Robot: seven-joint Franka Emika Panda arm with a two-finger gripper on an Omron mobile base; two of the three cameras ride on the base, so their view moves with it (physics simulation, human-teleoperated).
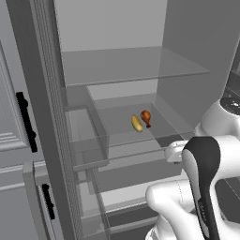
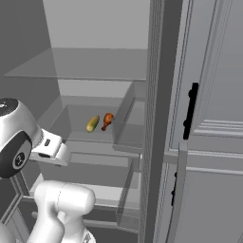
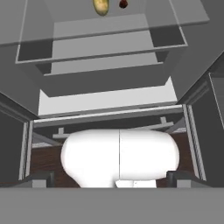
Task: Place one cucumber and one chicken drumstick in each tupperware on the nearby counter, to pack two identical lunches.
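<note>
1. We see an open refrigerator (image 1: 117, 61), its grey interior lined with clear glass shelves, with the white arm folded low in front of it.
2. On the middle shelf (image 1: 136, 136) of that refrigerator lie a yellow-green cucumber (image 1: 136, 123) and a brown chicken drumstick (image 1: 146, 117), just beside each other, the drumstick on the side nearer the refrigerator's right wall.
3. From the right base camera, we find the cucumber (image 2: 93, 124) and the drumstick (image 2: 107, 121) lying side by side on the same shelf, the drumstick closer to the clear door bin (image 2: 130, 123) at the refrigerator's open edge.
4. The hand camera looks up the refrigerator's stacked shelves: the cucumber (image 3: 101, 6) and drumstick (image 3: 124, 4) sit at the very top edge of its picture, well apart from the gripper (image 3: 112, 177).
5. We note the gripper's two dark fingertips (image 3: 39, 178) standing wide apart at the bottom corners, holding nothing, below the refrigerator's lower drawers.
6. A panelled cabinet door (image 1: 14, 117) with a black handle (image 1: 26, 121) flanks the refrigerator.
</note>
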